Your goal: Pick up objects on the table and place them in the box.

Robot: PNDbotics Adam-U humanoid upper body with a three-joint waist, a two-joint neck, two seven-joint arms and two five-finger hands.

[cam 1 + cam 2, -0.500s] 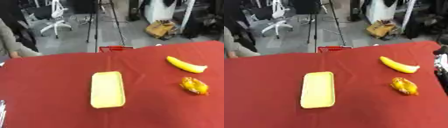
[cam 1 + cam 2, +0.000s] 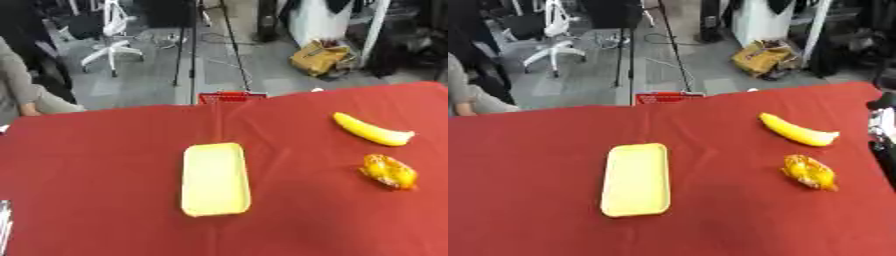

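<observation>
The banana (image 2: 371,131) and the orange wrapped thing (image 2: 388,171) lie at the right of the red counter (image 2: 96,165), apart from the yellow box (image 2: 215,179) in the middle, nothing picked up yet, and the right hand (image 2: 883,131) only peeks in at the right edge, so nobody can tell its fingers.

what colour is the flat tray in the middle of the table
Pale yellow tray, clearest in the left eye view.

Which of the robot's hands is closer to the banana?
The right. Its arm shows at the right edge of the right eye view, just beyond the banana. Something silvery at the lower left edge of the left eye view may be the left hand, far across the table.
</observation>
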